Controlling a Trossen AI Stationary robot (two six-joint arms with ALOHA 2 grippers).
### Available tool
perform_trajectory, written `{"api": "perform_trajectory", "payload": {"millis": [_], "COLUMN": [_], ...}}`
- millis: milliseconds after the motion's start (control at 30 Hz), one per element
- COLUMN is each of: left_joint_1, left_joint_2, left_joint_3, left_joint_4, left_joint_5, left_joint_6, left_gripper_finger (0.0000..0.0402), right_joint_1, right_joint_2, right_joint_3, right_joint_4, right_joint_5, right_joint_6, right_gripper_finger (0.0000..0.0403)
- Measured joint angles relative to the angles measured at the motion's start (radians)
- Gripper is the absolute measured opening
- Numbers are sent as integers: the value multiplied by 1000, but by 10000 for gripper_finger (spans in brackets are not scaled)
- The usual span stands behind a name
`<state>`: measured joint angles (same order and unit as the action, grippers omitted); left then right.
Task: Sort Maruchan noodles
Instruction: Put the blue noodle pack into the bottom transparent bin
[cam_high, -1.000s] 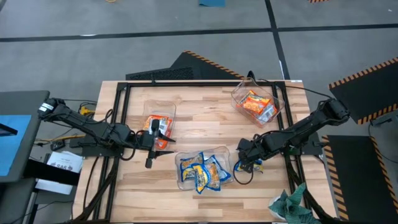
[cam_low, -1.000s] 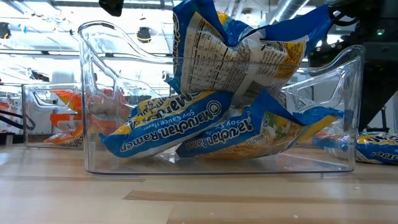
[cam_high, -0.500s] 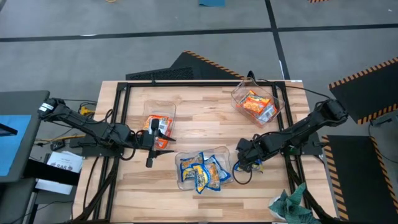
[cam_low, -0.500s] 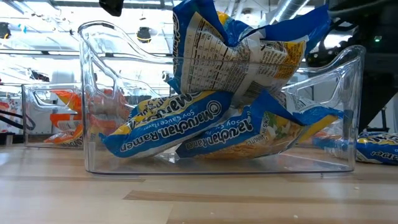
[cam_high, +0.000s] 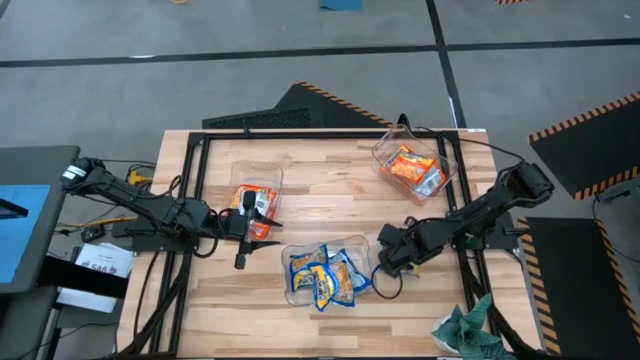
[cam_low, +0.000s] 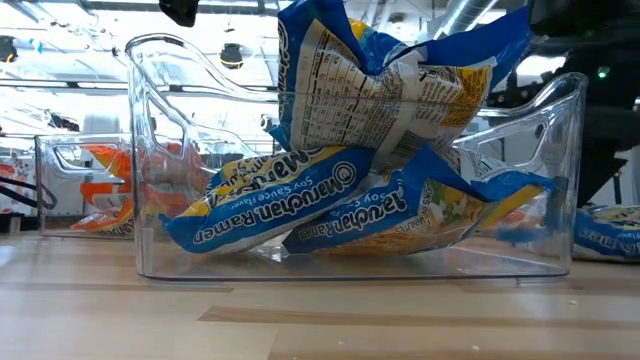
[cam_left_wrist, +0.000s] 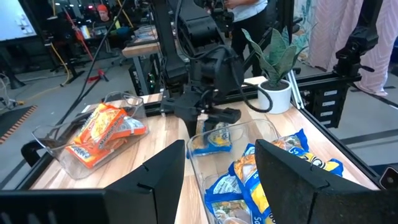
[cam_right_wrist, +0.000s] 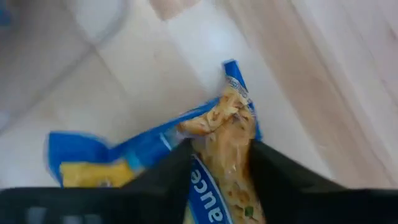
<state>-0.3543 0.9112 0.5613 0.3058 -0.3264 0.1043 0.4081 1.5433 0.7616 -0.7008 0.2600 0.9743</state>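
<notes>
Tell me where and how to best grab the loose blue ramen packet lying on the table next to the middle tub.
Take the blue packet across its filled body, coming straight down from above. It lies flat on the wood just outside the middle tub, and its plump body gives the jaws purchase. The right gripper is already over it, with the packet between its fingers. The left gripper waits by the orange packets' tub.

From above, the right gripper (cam_high: 388, 262) covers the blue packet (cam_right_wrist: 217, 149) between its jaws, so its shape cannot be read there. In the right wrist view that packet runs off the lower edge, its printed lettering cut short and the surroundings blurred. At worktop height the packet (cam_low: 606, 230) is cut by the frame edge, partly screened by the clear tub (cam_low: 545, 180).
</notes>
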Motion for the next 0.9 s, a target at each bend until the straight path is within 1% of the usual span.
{"api": "perform_trajectory", "payload": {"millis": [67, 133, 167, 200, 333, 467, 567, 667, 733, 833, 900], "left_joint_1": [0, 0, 0, 0, 0, 0, 0, 0, 0, 0, 0], "left_joint_2": [0, 0, 0, 0, 0, 0, 0, 0, 0, 0, 0], "left_joint_3": [0, 0, 0, 0, 0, 0, 0, 0, 0, 0, 0], "left_joint_4": [0, 0, 0, 0, 0, 0, 3, 3, 3, 4, 6], "left_joint_5": [0, 0, 0, 0, 0, 0, 0, 0, 0, -1, -1], "left_joint_6": [0, 0, 0, 0, 0, 4, 4, 4, 4, 4, 4], "left_gripper_finger": [185, 185, 185, 185, 185, 185, 185, 185, 185, 185, 185], "right_joint_1": [-1, 3, 4, 4, 6, 17, 24, 34, 47, 74, 94], "right_joint_2": [-7, -9, -10, -10, -8, -35, -90, -136, -172, -204, -213], "right_joint_3": [-5, -4, -4, -4, 15, 85, 163, 232, 285, 360, 388], "right_joint_4": [-20, -25, -27, -28, -61, -241, -363, -447, -455, -402, -317], "right_joint_5": [-3, -3, -2, -1, -8, -11, 31, 105, 176, 309, 383], "right_joint_6": [3, 4, 1, 1, 11, 16, 27, 36, 35, 2, -78], "right_gripper_finger": [127, 57, 32, 20, 13, 7, 7, 7, 7, 7, 7]}}
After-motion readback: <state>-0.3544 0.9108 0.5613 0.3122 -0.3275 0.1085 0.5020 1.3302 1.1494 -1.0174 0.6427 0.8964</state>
